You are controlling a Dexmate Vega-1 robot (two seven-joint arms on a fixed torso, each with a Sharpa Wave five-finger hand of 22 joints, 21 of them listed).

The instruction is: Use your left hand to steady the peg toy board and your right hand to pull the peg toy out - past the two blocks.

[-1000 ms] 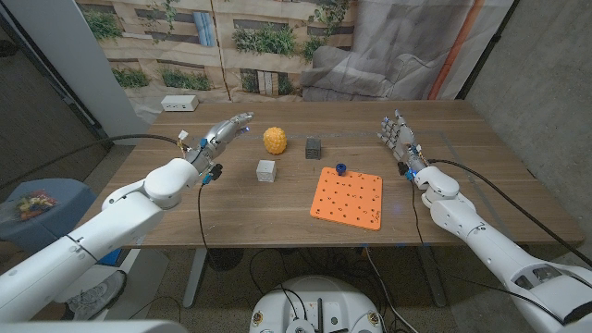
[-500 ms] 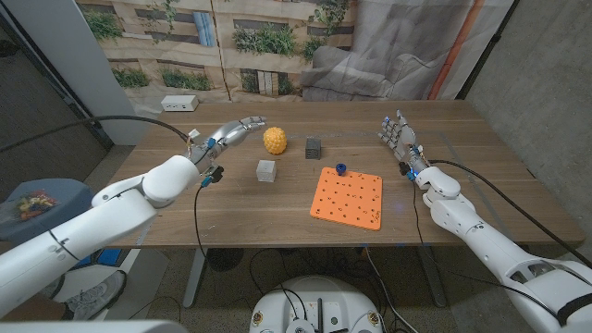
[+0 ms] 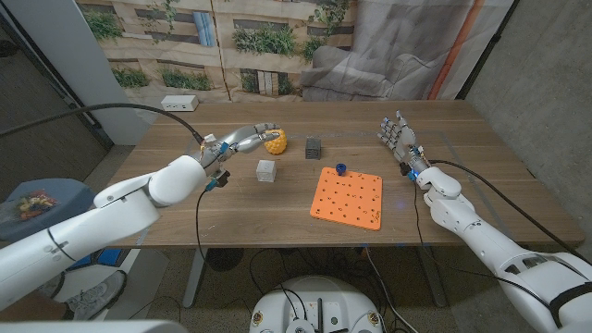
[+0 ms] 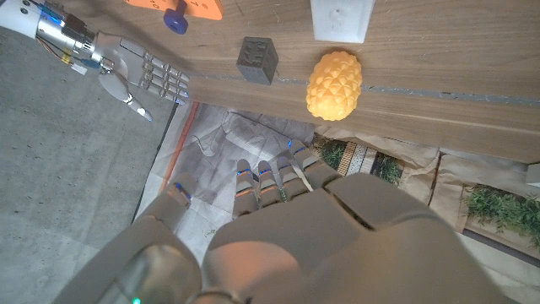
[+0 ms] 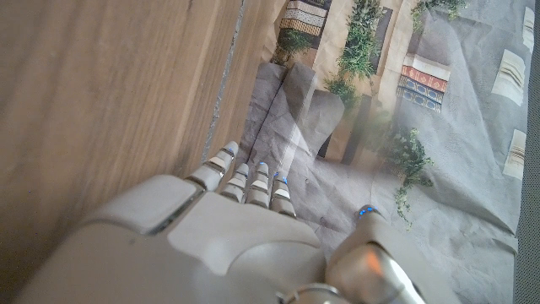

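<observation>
My left hand [image 3: 242, 139] hangs empty, fingers loosely apart, near the yellow ball [image 3: 274, 141], well short of the orange peg board [image 3: 347, 197]. My right hand [image 3: 400, 139] stands spread, holding nothing. The blue peg [image 3: 340, 169] sits at the board's far edge. I judge bracing comes next: left hand onto the board.

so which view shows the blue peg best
The head view: the blue peg stands clear at the far edge of the orange board. The left wrist view catches it at the frame edge; the right wrist view faces bare table.
</observation>
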